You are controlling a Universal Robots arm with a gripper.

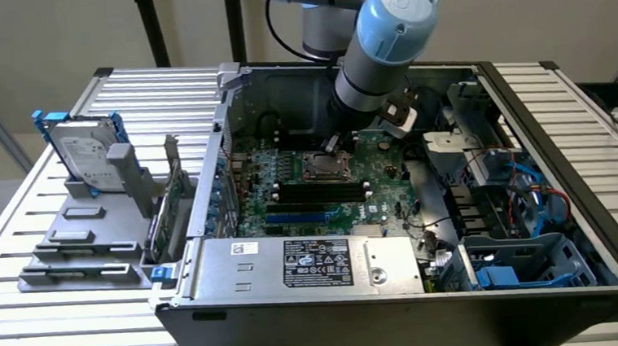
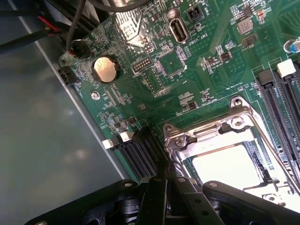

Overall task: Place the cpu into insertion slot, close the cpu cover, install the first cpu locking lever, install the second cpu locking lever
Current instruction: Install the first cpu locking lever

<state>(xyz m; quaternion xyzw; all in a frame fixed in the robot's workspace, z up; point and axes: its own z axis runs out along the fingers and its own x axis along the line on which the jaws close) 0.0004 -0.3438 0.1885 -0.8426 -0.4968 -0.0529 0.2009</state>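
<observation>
While cpu cover point(image 2: 220, 136) lies shut, cpu point(image 2: 227, 166) shines silver-grey.

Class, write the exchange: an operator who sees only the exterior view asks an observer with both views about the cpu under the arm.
Operator: The arm hangs over the insertion slot. Is the cpu in it?
Observer: Yes. The cpu shows its bright top through the cut-out of the cpu cover, which seems to lie flat over it.
Operator: Where is the gripper?
Observer: The gripper is at the cover's corner, beside the black memory slots.
</observation>
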